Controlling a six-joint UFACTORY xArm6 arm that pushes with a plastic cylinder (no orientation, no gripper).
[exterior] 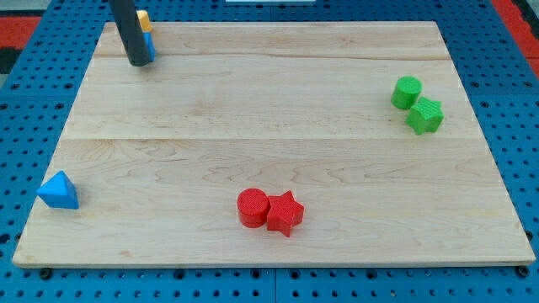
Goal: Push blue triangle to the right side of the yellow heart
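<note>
Camera view: blue triangle (59,191) lies bottom-left, well apart from my tip (139,62), a jawless tool.

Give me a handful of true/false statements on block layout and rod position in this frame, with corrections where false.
1. The blue triangle sits near the board's left edge. True.
2. The red cylinder and red star are far apart. False: they touch.
3. My tip is at the view's top left. True.
4. Two green blocks sit at the view's bottom left. False: the green cylinder and green star are upper right.
</note>
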